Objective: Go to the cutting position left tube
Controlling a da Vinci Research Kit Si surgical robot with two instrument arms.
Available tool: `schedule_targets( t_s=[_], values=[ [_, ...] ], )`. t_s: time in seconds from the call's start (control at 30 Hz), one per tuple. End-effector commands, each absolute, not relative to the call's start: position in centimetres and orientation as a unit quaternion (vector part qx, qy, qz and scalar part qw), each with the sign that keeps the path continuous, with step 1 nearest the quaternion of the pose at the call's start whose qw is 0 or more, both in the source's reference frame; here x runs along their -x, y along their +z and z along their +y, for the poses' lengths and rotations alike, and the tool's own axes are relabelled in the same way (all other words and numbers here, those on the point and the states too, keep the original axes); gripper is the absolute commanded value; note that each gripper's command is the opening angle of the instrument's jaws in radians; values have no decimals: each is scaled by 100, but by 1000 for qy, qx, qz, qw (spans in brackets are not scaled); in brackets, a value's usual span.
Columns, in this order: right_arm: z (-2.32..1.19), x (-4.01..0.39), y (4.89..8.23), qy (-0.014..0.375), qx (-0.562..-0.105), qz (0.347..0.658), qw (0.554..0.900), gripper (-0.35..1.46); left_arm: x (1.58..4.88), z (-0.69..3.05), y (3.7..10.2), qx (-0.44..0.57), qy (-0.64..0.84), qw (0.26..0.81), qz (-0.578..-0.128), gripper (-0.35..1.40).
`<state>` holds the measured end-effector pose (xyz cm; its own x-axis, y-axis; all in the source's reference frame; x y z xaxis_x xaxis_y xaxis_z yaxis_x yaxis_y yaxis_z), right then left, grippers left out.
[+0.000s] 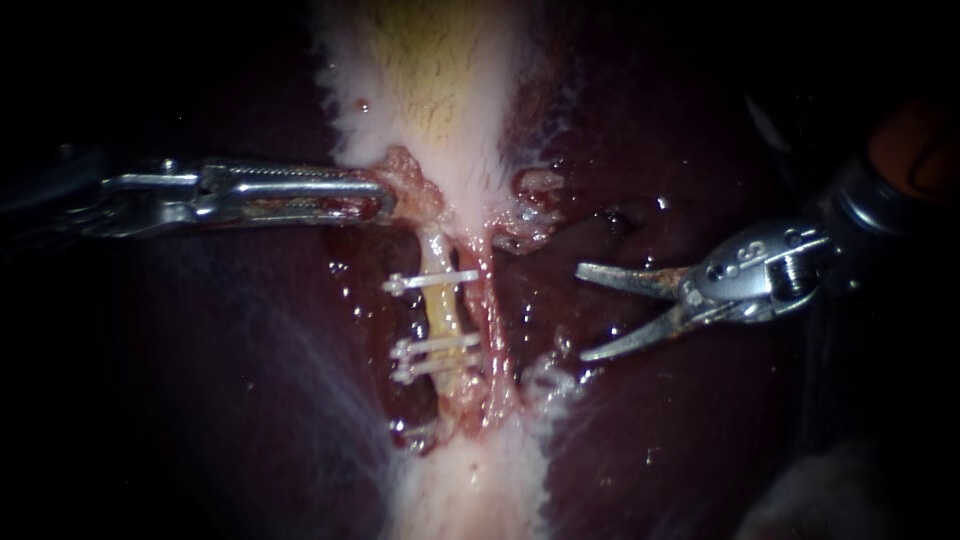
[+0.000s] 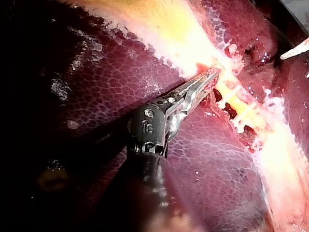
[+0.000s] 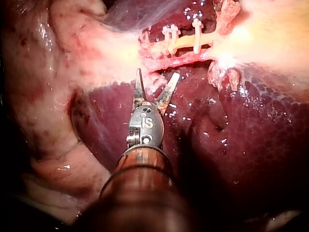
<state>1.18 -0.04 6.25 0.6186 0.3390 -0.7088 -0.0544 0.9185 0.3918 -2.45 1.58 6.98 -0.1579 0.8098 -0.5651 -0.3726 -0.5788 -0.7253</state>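
Bright centre, dark edges, wet glare

The only writing in view is a few small stamped characters on each instrument's wrist piece. On the right instrument (image 1: 582, 312) they sit on the bright metal housing (image 1: 748, 266) behind the hinge in the endoscope view, and they face the camera in the right wrist view. On the left instrument (image 2: 215, 73) they stand on the dark housing (image 2: 148, 127) in the left wrist view. None is clear enough for a sure reading. No other text, label, brand or sign can be read.
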Motion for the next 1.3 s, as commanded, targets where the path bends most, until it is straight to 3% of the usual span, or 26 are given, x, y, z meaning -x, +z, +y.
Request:
schedule_targets(
  t_s=[0.03, 0.47, 0.73, 1.0, 1.3],
  values=[
    [-4, -119, 626, 111, -169, 422, 884, 143, 243, 158, 696, 507, 730, 405, -216, -35],
    [-5, -122, 627, 110, -172, 423, 883, 143, 183, 180, 618, 517, 716, 418, -212, -35],
    [-7, -132, 627, 104, -188, 426, 879, 143, 182, 175, 612, 518, 716, 419, -210, -35],
    [-21, -177, 641, 72, -226, 437, 867, 143, 188, 169, 613, 518, 716, 419, -208, -35],
    [-31, -217, 665, 74, -250, 434, 862, 143, 191, 165, 608, 518, 716, 419, -209, -35]
  ],
)
